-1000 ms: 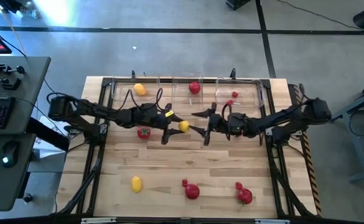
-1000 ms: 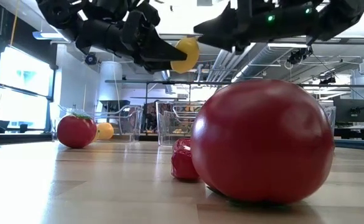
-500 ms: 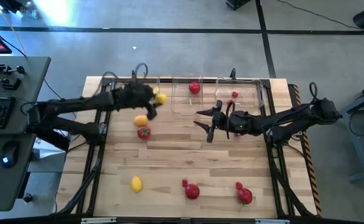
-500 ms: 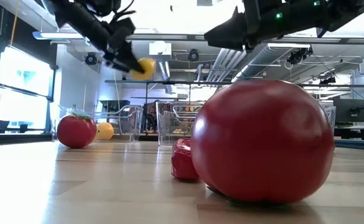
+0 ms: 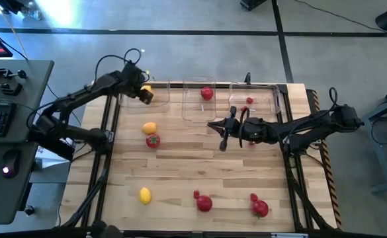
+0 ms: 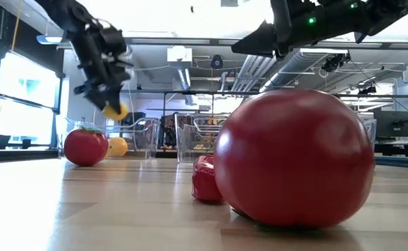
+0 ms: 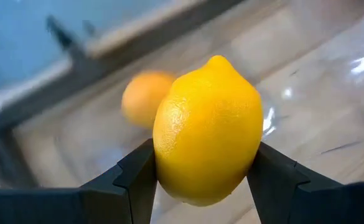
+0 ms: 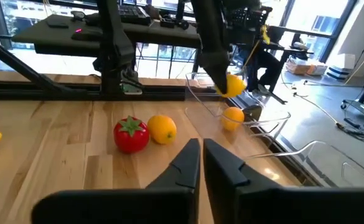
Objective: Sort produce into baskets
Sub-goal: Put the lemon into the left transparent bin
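Our left hand (image 7: 200, 180) swung from bench (image 5: 180, 172) middle to left bin (image 5: 132, 100), clamping lemon (image 7: 208, 130) above orange one (image 7: 145, 98) inside. Middle bin (image 5: 200, 106) holds tomato (image 5: 207, 93). Right hand (image 8: 201, 155) closed, empty.

orange fruit (image 7: 145, 98) blurred behind held lemon (image 7: 208, 130), fingers (image 7: 130, 177) cut off below

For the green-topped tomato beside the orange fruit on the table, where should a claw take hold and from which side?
Grip the tomato across its round red middle, coming straight down from above. It stands upright, green top up, and the orange fruit sits close on its far side, so the fingers probably fit best on the two flanks away from that fruit.
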{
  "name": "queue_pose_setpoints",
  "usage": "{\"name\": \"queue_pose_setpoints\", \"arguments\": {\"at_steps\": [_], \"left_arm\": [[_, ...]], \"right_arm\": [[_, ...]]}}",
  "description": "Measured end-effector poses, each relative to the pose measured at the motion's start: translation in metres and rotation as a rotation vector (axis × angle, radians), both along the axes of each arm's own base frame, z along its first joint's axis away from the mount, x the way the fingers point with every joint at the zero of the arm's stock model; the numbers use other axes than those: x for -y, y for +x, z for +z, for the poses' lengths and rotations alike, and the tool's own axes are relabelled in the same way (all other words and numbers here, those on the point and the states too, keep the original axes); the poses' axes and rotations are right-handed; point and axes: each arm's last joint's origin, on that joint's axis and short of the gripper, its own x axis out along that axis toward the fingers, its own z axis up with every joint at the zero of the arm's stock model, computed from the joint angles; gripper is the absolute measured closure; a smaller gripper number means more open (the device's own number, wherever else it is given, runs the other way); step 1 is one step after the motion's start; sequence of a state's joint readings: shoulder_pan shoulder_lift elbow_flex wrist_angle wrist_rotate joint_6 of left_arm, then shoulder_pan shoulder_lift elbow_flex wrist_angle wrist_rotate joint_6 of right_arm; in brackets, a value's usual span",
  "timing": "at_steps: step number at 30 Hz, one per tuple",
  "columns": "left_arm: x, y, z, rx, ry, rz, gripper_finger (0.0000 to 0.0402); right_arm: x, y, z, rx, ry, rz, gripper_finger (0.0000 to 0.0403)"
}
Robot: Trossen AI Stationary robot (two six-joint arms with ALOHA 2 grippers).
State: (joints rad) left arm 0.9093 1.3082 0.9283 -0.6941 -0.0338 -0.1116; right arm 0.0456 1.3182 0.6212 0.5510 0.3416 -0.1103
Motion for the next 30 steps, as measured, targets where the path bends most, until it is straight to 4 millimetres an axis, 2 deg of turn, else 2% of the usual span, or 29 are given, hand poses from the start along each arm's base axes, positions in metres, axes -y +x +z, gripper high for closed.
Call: {"name": "queue_pose_setpoints", "arguments": {"at_steps": [6,12,16,24,30], "left_arm": [[-0.015,-0.015,-0.022,-0.096,-0.13,0.085,0.0215],[-0.022,-0.018,-0.038,-0.155,-0.198,0.078,0.0215],[-0.025,-0.017,-0.047,-0.183,-0.233,0.08,0.02],[-0.027,-0.014,-0.053,-0.224,-0.223,0.073,0.0153],[-0.028,-0.014,-0.053,-0.235,-0.207,0.071,0.0132]], "right_arm": [[0.0,0.0,-0.001,-0.01,-0.002,0.0,0.04],[0.0,0.0,-0.001,-0.011,-0.002,0.0,0.04],[0.0,0.0,-0.001,-0.011,-0.002,0.0,0.04],[0.0,0.0,-0.001,-0.011,-0.002,0.0,0.04],[0.0,0.0,-0.001,-0.014,-0.003,0.0,0.04]]}}
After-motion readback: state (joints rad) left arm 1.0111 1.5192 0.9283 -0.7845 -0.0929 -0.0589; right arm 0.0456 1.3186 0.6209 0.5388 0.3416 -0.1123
